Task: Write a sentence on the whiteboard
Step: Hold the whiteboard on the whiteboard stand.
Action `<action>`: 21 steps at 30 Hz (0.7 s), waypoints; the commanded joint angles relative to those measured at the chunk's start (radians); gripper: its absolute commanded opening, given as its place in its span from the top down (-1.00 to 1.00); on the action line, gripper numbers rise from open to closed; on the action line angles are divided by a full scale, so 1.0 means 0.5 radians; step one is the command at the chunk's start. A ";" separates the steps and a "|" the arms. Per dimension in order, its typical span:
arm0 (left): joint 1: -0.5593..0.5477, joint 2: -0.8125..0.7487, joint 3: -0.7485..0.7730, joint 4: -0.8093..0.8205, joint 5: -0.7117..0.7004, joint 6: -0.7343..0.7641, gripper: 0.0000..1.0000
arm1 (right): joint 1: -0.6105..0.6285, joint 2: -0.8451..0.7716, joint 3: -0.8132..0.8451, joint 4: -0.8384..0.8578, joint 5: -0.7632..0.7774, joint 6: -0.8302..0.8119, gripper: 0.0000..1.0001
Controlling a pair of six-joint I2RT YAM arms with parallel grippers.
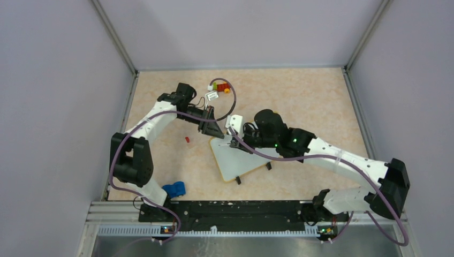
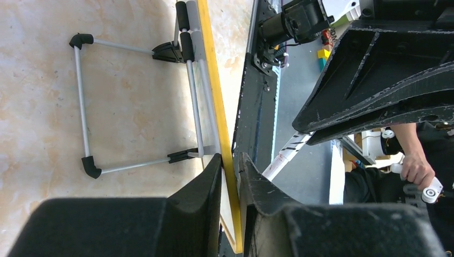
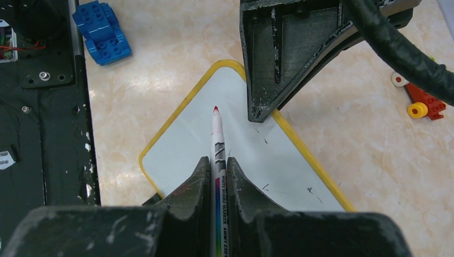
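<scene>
The whiteboard lies tilted on its stand in mid-table, white with a yellow rim and no red sentence on it, only a few small dark specks. My left gripper is shut on the board's far edge; the left wrist view shows the yellow rim pinched between the fingers at the gripper. My right gripper is shut on a white whiteboard marker. Its uncapped red tip points at the board's upper part, just beside the left gripper. I cannot tell whether the tip touches the board.
A blue brick lies near the left arm's base. A small red piece lies left of the board. Coloured bricks sit at the back. The board's wire stand rests on the table. Grey walls enclose the table.
</scene>
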 commanded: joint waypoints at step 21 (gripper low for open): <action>-0.014 0.031 0.079 -0.018 0.068 0.028 0.82 | 0.021 0.065 0.175 0.016 0.035 0.040 1.00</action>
